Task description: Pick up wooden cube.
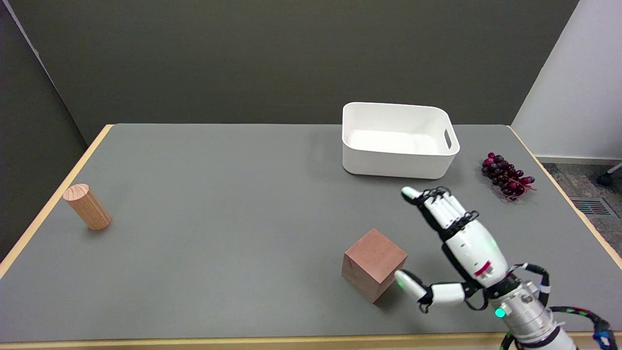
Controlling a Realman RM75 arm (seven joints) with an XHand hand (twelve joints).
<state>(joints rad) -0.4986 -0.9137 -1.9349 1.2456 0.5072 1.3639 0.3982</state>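
**Robot hand spread beside the wooden cube**

We see the wooden cube (374, 265) sitting on the grey tabletop (218, 194), toward the near edge and a little right of centre, turned so that one corner faces us. Nothing lifts it; its base lies flat on the surface.

Just to the cube's right we find the robot hand (454, 243), reaching in from the lower right. Its fingers (440, 206) are stretched out and point up and away toward the far side, while the thumb (413, 287) sticks out to the left, its tip lying right by the cube's lower right face. We cannot tell whether the thumb tip actually touches the wood. The hand is spread apart and holds nothing.

Beyond the hand, at the far side of the tabletop, stands a white bin (396, 141) with a handle slot in its right wall. To the right of the bin, well apart from the cube, lies a bunch of dark red grapes (505, 177). Far off at the left edge we see a wooden cylinder (87, 206), tilted in our view.
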